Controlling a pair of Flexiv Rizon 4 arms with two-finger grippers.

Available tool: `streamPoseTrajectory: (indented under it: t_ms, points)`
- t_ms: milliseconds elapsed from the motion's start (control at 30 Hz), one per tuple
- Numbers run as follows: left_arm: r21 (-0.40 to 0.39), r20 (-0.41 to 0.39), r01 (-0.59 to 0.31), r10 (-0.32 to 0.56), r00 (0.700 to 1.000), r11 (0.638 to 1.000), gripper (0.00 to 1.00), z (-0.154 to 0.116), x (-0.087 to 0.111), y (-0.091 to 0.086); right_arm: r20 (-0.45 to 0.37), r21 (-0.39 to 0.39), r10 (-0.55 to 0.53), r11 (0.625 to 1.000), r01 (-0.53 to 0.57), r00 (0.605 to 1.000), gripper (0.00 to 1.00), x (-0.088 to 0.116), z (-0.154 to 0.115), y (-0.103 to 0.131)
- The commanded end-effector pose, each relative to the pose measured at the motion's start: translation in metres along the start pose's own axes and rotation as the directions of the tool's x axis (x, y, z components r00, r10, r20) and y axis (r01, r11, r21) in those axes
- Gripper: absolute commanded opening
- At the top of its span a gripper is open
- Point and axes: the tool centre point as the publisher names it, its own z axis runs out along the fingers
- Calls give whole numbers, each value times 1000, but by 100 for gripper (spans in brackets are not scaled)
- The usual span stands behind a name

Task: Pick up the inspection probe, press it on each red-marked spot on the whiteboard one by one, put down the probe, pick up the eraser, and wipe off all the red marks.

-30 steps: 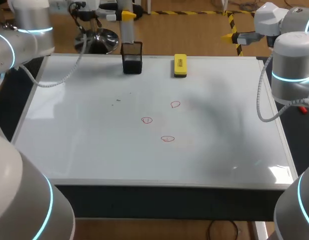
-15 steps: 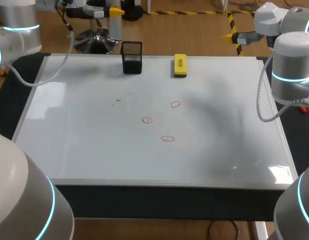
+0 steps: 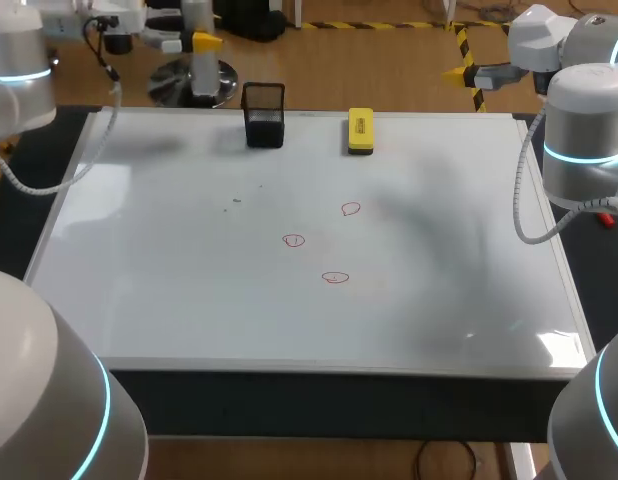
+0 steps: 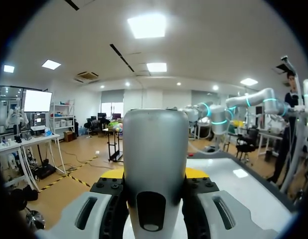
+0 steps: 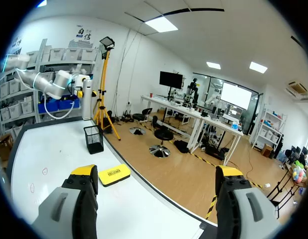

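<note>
The inspection probe [image 3: 198,68], a pale grey cylinder, hangs upright in my left gripper [image 3: 196,43], beyond the whiteboard's far left edge. In the left wrist view the probe [image 4: 155,164] fills the gap of the left gripper [image 4: 155,175], whose fingers are shut on it from both sides. Three red marks [image 3: 350,209], [image 3: 294,240], [image 3: 335,277] sit near the middle of the whiteboard [image 3: 169,290]. The yellow eraser [image 3: 360,131] lies at the far edge. My right gripper [image 5: 156,174] stands open and empty off the board's far right corner, with the eraser [image 5: 114,175] ahead of it.
A black mesh holder [image 3: 264,115] stands at the far edge, left of the eraser and right of the held probe. It also shows in the right wrist view as the holder [image 5: 93,139] beyond the eraser. My right arm [image 3: 584,130] rises beside the board's right edge.
My left gripper has carried the probe leftwards from above the black holder, out past the board's far left edge. The right arm has stayed where it was.
</note>
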Motion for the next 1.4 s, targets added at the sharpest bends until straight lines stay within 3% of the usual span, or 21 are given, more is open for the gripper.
streamPoseTrajectory:
  t_ms: [33, 467, 800, 1400]
  points:
    - [1, 69, 2, -2, 998, 1000, 0, -12, 11, 5, -1, 3, 0, 1000, 0, 1000, 100, 0, 0, 0]
    - [53, 71, 28, -32, 997, 998, 0, -36, 16, 32, -1, 3, 0, 1000, 0, 1000, 100, 0, 0, 0]
    - [45, 75, 52, -56, 996, 998, 0, -49, 18, 53, -1, 3, 0, 1000, 0, 1000, 100, 0, 0, 0]
    - [34, 59, 85, -87, 994, 996, 0, -51, 14, 69, -1, 3, 0, 1000, 0, 1000, 100, 0, 0, 0]
